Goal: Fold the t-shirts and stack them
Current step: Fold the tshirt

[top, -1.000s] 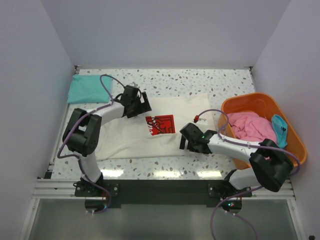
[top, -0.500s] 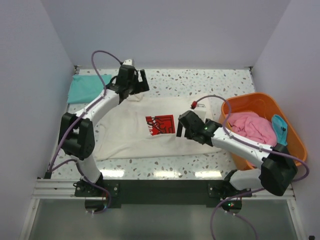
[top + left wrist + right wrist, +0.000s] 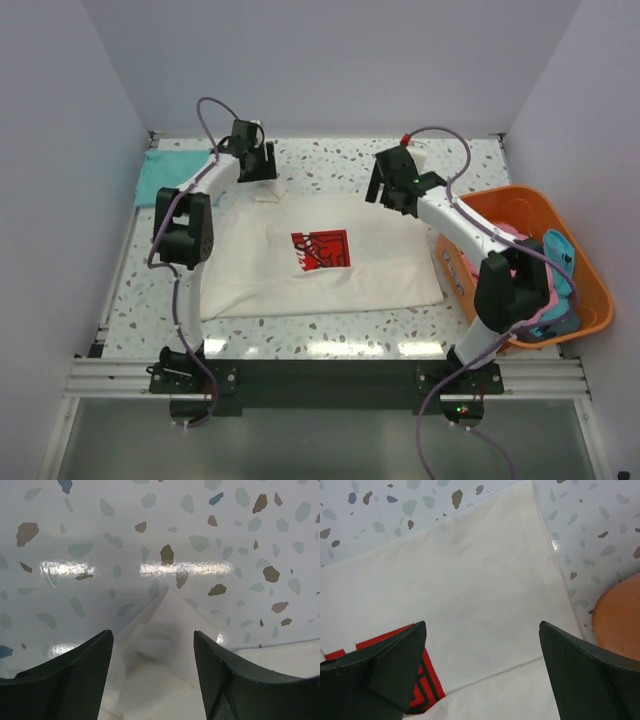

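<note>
A large cream t-shirt [image 3: 300,270] with a red square print [image 3: 322,250] lies spread flat on the speckled table. My left gripper [image 3: 261,176] is open over the shirt's far left corner; in the left wrist view that corner [image 3: 167,625] lies between my open fingers [image 3: 90,652], unheld. My right gripper [image 3: 392,192] is open above the shirt's far right part; the right wrist view shows cream cloth [image 3: 470,575] and the print's edge [image 3: 429,680] below it. A folded teal shirt [image 3: 165,180] lies at the back left. Pink [image 3: 522,252] and blue [image 3: 560,255] shirts sit in the basket.
An orange plastic basket [image 3: 590,300] stands at the right edge, its rim also in the right wrist view [image 3: 620,615]. My right arm reaches past its near left side. White walls close the table on three sides.
Both arms have swung away from me to the shirt's far edge, the left to the far left corner, the right from the front right to the far right. The shirt now lies flatter.
</note>
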Motion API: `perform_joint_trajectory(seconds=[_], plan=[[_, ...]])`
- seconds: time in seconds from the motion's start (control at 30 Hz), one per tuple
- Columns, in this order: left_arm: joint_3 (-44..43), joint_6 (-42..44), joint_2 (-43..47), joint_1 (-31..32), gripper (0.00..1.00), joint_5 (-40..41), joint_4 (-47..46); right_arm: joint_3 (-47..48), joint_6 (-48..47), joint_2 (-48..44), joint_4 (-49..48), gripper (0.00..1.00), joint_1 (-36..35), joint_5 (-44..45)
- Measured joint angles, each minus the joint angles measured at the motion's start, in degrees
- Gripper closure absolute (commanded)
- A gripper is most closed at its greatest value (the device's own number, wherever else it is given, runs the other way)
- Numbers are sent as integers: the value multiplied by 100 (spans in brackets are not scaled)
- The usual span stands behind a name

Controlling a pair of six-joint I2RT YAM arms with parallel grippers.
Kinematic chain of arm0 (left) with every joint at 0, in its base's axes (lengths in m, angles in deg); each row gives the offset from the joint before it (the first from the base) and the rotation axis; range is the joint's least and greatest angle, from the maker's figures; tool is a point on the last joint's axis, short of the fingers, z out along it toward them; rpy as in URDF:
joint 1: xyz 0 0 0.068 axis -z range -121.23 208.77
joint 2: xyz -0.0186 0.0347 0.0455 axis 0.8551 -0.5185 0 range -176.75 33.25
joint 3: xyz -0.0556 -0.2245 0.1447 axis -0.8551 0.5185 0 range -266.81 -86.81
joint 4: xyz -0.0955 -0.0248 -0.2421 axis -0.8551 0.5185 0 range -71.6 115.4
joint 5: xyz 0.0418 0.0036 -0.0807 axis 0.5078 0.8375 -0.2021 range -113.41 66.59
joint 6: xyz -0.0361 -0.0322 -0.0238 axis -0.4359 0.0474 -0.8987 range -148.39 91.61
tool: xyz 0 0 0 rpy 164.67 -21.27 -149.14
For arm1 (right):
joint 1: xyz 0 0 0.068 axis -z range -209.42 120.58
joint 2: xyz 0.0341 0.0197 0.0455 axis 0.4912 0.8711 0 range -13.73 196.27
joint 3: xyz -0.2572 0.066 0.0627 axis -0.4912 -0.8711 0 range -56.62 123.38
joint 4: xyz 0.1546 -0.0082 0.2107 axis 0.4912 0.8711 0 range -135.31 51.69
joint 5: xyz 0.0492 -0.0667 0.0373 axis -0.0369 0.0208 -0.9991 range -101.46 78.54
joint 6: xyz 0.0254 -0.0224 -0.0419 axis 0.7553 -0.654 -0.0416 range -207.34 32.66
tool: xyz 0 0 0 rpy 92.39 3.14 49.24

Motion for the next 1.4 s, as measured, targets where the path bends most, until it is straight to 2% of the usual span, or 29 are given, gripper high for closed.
perform_joint_trajectory(seconds=[0.07,0.17,0.2,0.27,0.3,0.33,0.57,0.97,1.23,1.4], plan=[[-372,59,-323,13,37,-22,173,358,-125,382,35,1,144,-70],[-629,114,-577,20,52,-55,260,745,-271,807,55,1,337,-127],[-638,118,-599,20,62,-61,273,837,-306,907,59,1,389,-144],[-636,131,-612,17,73,-70,334,1086,-389,1163,90,1,522,-205],[-636,140,-610,17,92,-68,337,1193,-426,1263,94,1,568,-227],[-636,146,-610,17,100,-66,323,1370,-470,1427,118,1,636,-262],[-452,205,-492,17,100,-55,216,2511,-691,2542,367,1,850,-286],[387,256,684,17,100,192,-39,4304,-824,4135,953,2,1217,-374],[951,376,1132,17,100,122,-258,4422,-824,4419,999,1,1414,-396],[1303,1054,1394,15,100,-319,-509,4485,-822,4594,1001,2,1445,-393]])
